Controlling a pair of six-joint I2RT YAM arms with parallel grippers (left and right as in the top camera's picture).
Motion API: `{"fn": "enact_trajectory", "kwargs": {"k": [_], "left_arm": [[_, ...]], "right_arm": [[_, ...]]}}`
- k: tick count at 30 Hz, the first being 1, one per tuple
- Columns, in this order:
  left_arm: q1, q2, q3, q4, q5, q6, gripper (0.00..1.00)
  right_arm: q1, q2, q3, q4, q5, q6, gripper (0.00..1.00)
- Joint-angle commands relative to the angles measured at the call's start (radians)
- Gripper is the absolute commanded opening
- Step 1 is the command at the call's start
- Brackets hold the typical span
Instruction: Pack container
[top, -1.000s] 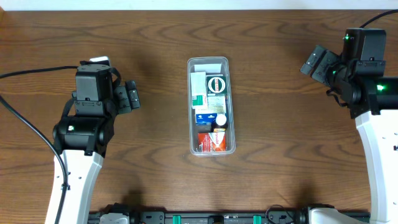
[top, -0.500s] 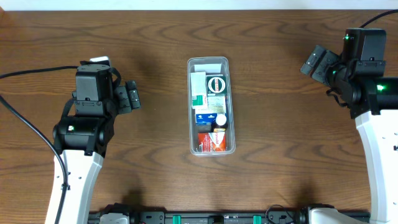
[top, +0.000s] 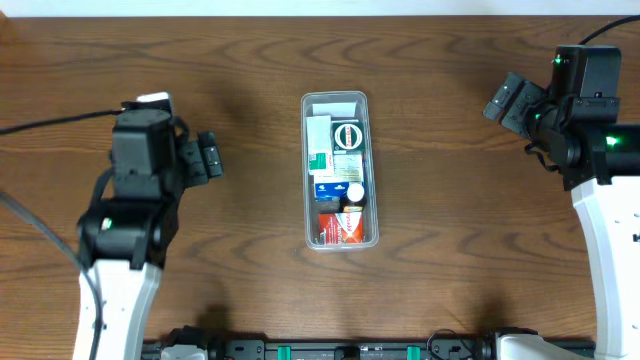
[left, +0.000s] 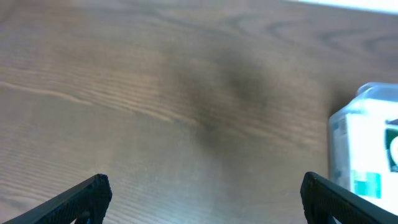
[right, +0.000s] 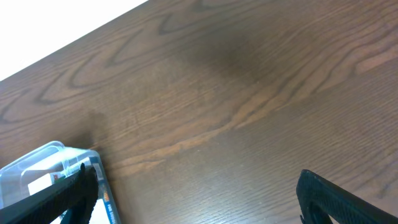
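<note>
While left and right jaws gape empty, clear round-cornered container (top: 335, 98), boxes (top: 341, 228) inside.

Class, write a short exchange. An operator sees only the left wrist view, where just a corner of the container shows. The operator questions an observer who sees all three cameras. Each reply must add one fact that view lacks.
Operator: How full is the container?
Observer: The container holds small boxes along most of its length, right up to the end nearest the arms.
Operator: Where is the right tool?
Observer: The right tool is open and empty, well off to the container's right, above bare table.
</note>
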Motion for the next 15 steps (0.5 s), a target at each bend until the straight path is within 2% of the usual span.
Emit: {"fn": "enact_trajectory", "kwargs": {"k": [1,8,15], "left_arm": [[0.005,-0.081,-0.007,0.0,-0.001,0.017,0.98],[0.005,-0.264,-0.007,-0.004,-0.001,0.018,0.98],[0.013,-0.465,-0.031,-0.078,-0.014,0.021,0.98]], "right_arm": [[-0.004,0.0,0.001,-0.001,0.003,0.01,0.99],[-0.004,0.0,0.001,-0.001,0.003,0.01,0.99],[-0.004,0.0,0.001,0.0,0.003,0.01,0.99]]}}
